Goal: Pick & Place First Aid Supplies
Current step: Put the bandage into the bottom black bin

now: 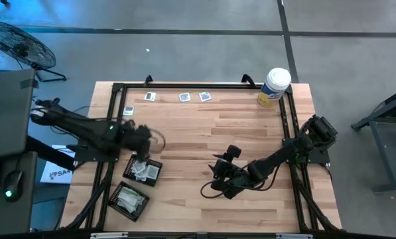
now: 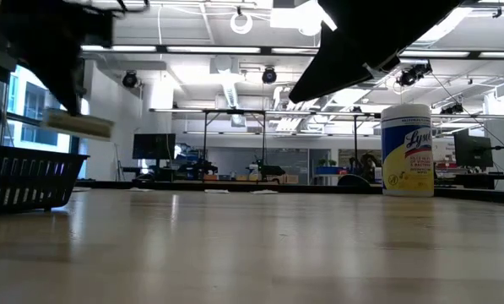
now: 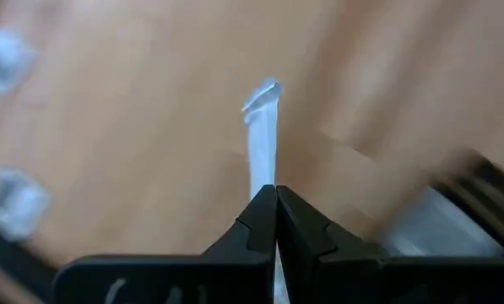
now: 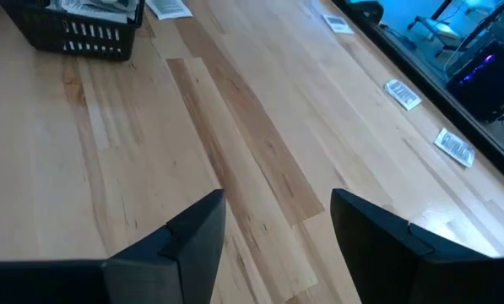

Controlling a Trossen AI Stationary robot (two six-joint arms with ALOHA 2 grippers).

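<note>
Packet (image 3: 262, 135), a narrow white strip wrapper, sticks out from the tips of the left gripper (image 3: 276, 196), which is clenched tight on its near end. Its long side runs across the way the fingers point. In the high view the left gripper (image 1: 139, 139) hangs over the table's left side, just above the nearer mesh tray (image 1: 143, 170), so the drop spot looks to be right below and a bit toward the front edge. The low view shows the strip (image 2: 80, 125) in the air, higher than the tray wall (image 2: 28, 175), not touching it.

A second mesh tray (image 1: 129, 199) sits by the front left corner with packets inside. Three more packets (image 1: 184, 97) lie in a row near the back edge, well to the left of the white canister (image 1: 273, 86) at the back right corner.

The right gripper (image 4: 277, 221) waits over the front middle of the table with its fingers spread apart and nothing between them. The left arm is the nearer one to both trays.

The left wrist view is smeared, so the tray under the strip is hard to make out. From above, the arm hides the strip itself.
</note>
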